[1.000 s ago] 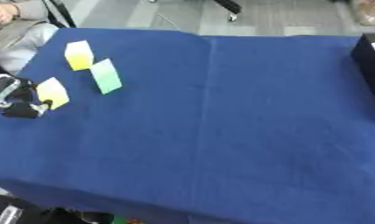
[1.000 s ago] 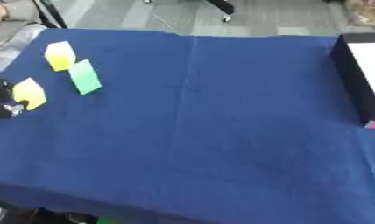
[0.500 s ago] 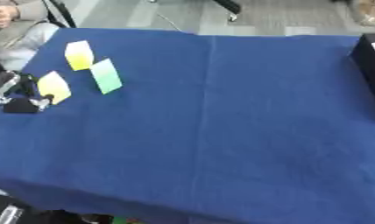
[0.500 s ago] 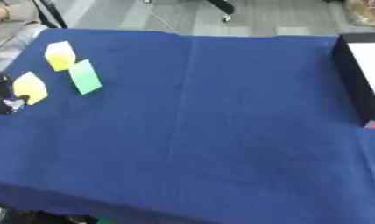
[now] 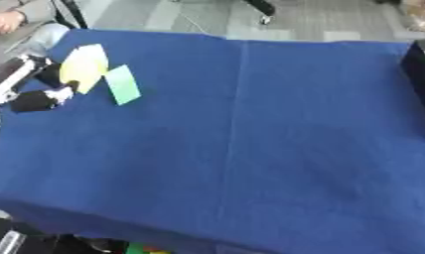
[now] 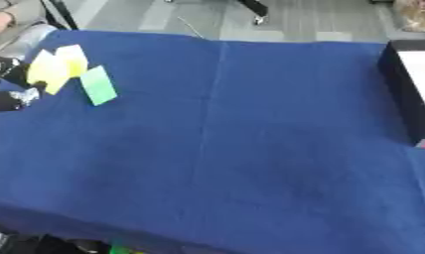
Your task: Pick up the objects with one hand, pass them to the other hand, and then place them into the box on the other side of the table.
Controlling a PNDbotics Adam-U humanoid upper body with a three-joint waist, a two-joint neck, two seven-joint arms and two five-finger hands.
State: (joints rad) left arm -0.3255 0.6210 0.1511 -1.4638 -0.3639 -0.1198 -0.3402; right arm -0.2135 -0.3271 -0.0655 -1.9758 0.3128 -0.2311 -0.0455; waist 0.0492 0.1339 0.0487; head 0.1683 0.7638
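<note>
Left hand (image 5: 29,87) at the table's (image 5: 250,149) left edge, fingers pinched on a yellow block (image 5: 80,73). Green block (image 5: 122,85) lies just right of them, another yellow block (image 6: 74,57) just beyond. Box (image 6: 407,94) far right.

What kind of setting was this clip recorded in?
Probably an indoor lab or office set up for robot trials. A table under a blue cloth stands on grey flooring, with coloured blocks such as the green block laid out and a black box at the far side.
</note>
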